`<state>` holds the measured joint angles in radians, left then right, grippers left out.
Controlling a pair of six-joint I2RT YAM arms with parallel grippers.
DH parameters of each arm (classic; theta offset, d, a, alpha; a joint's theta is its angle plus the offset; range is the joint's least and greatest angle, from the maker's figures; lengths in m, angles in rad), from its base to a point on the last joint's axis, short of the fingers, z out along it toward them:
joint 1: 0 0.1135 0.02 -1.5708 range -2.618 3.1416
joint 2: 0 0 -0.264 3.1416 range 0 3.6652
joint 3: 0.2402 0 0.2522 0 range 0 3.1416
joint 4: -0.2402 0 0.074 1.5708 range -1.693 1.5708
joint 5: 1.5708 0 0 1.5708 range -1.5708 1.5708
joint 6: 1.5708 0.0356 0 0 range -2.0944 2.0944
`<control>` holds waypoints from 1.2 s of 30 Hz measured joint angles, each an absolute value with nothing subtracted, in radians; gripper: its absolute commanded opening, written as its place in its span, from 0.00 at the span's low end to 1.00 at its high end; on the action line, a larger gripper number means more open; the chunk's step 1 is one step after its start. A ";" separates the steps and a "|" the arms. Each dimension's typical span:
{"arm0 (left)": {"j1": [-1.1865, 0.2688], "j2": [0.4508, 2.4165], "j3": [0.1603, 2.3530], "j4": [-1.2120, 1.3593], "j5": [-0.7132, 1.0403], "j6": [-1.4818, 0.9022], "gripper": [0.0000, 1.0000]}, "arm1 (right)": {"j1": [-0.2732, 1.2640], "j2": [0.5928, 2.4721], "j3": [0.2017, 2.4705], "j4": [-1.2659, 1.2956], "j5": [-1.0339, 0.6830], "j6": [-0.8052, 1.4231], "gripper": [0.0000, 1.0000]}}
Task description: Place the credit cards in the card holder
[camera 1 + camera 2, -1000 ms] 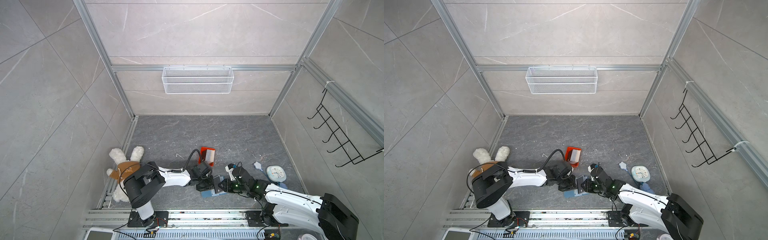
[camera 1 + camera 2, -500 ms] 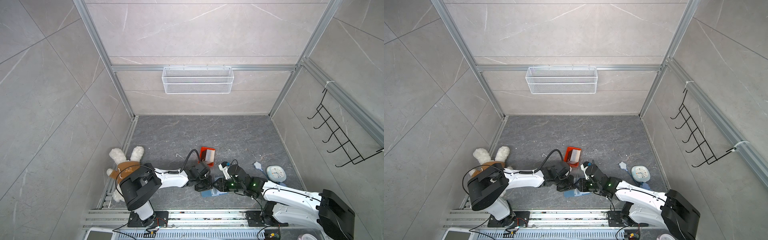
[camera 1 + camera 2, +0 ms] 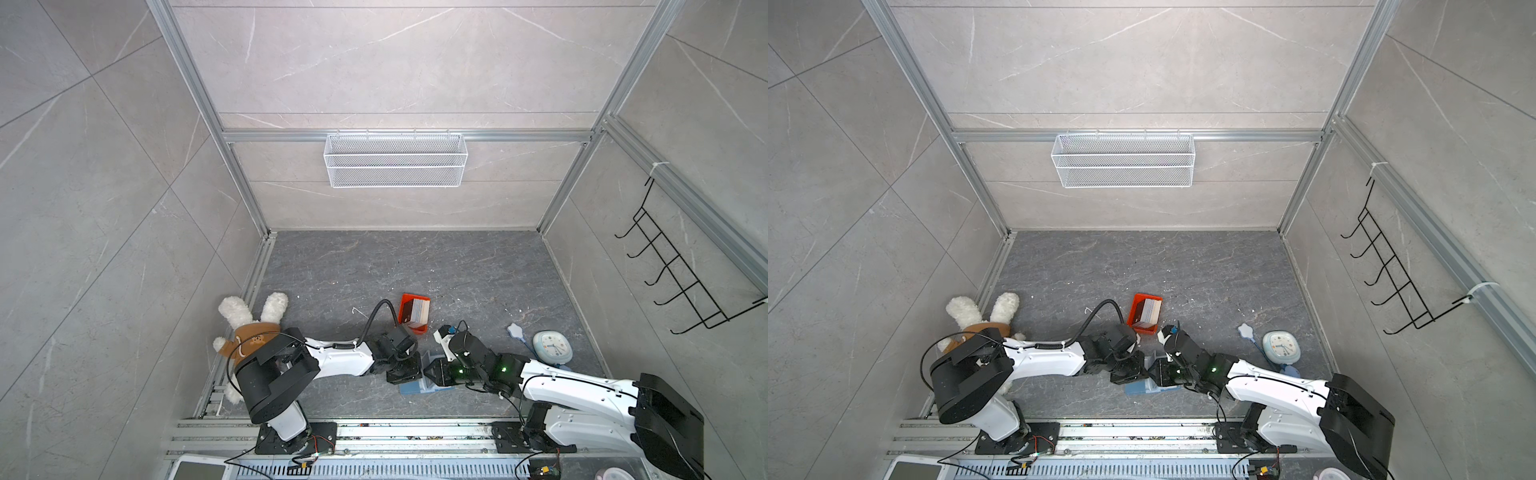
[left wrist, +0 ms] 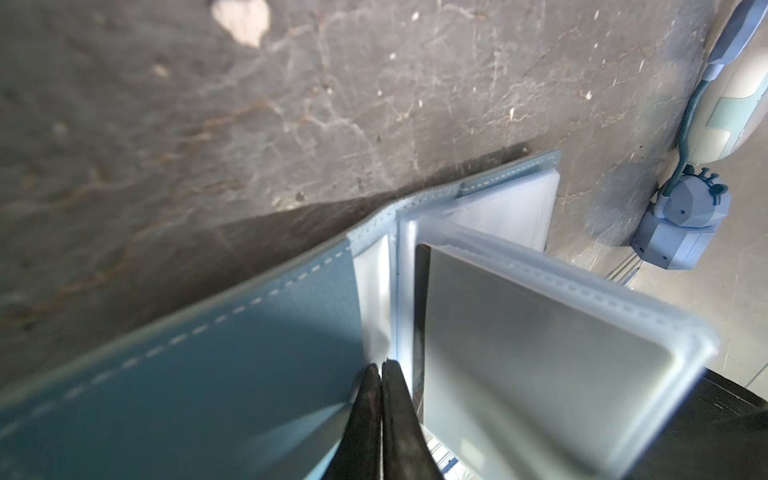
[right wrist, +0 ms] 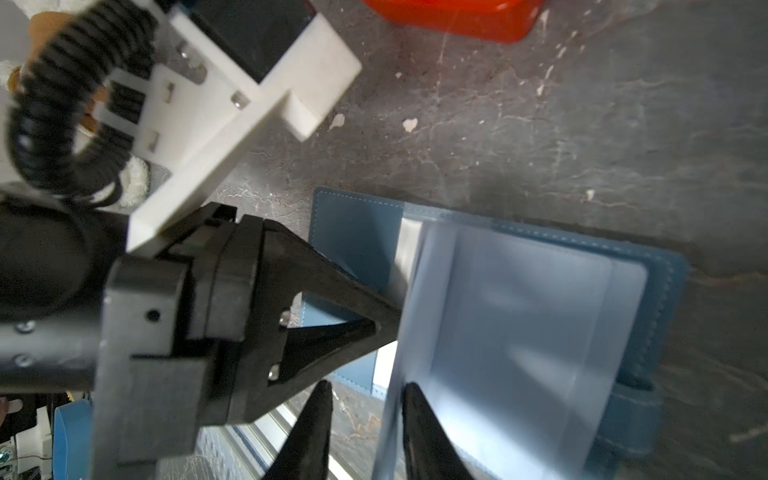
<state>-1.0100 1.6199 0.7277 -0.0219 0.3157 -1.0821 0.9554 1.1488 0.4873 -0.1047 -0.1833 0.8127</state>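
Near the desk's [image 3: 415, 266] front, the flat blue leather-like card holder [image 5: 353, 237] could flop shut: left fingers [image 4: 368, 399] are pressed together at one clear pocket [image 4: 374, 291], right fingers [image 5: 318, 415] spread.

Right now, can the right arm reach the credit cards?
Probably yes: the credit cards sit uncovered in the orange tray just past the right gripper, though the left arm crowds the gap.
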 measured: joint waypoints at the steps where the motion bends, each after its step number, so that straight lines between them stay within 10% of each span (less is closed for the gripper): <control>1: -1.008 1.614 0.724 -0.022 0.315 -1.082 0.07 | 0.958 1.153 0.489 -0.102 -0.184 0.811 0.32; 36: -0.987 1.551 0.667 -0.018 0.312 -1.089 0.09 | 1.006 1.163 0.567 -0.356 0.050 0.815 0.33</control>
<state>-0.9874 1.5505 0.6674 -0.0181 0.3119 -1.0889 1.0061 1.1633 0.5667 -0.3561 0.0502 0.8150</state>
